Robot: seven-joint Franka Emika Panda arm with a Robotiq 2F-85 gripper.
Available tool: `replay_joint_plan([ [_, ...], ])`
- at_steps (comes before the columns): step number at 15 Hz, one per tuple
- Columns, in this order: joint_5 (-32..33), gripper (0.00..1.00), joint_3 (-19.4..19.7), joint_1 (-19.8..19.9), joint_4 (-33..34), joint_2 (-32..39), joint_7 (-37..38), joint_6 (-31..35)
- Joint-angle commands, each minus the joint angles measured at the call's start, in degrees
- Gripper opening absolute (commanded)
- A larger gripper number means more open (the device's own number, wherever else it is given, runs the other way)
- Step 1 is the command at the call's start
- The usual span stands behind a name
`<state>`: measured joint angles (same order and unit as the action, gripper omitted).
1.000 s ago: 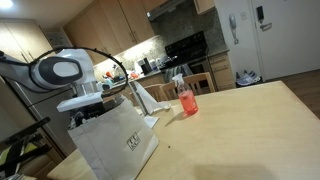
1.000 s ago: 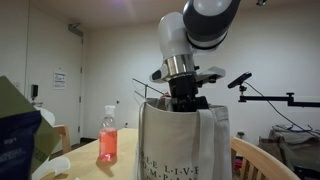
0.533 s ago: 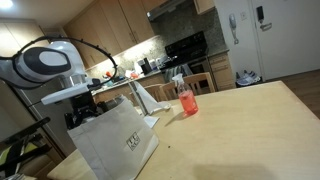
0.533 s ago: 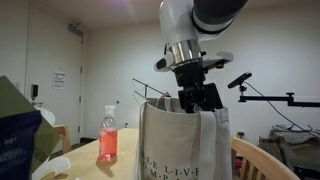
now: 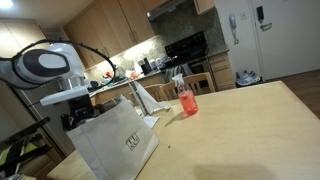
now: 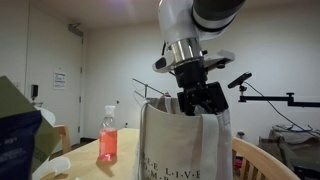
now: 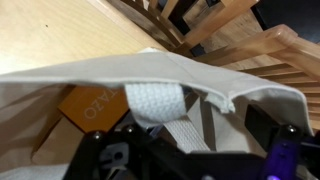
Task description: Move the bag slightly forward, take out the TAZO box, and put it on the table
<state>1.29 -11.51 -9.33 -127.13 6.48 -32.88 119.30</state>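
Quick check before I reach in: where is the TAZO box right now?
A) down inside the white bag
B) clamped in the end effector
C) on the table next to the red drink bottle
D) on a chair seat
A: the wrist view shows the orange TAZO box lying inside the bag, below its rim, with nothing gripping it.

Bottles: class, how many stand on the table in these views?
1. The red-pink bottle stands on the table, apart from the white bag; the bag could hide more.
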Motion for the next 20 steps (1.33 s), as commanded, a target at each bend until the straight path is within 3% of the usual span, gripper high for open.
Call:
replay_joint_plan([
  [1, -2.3, 1.00, -0.4, 0.2, 0.7, 1.2, -3.4, -0.1],
  [12, -3.0, 1.00, -0.4, 0.2, 0.8, 1.2, -6.3, 1.2],
  [20, 6.4, 1.00, -0.4, -1.3, 1.7, 0.2, -4.7, 5.5],
])
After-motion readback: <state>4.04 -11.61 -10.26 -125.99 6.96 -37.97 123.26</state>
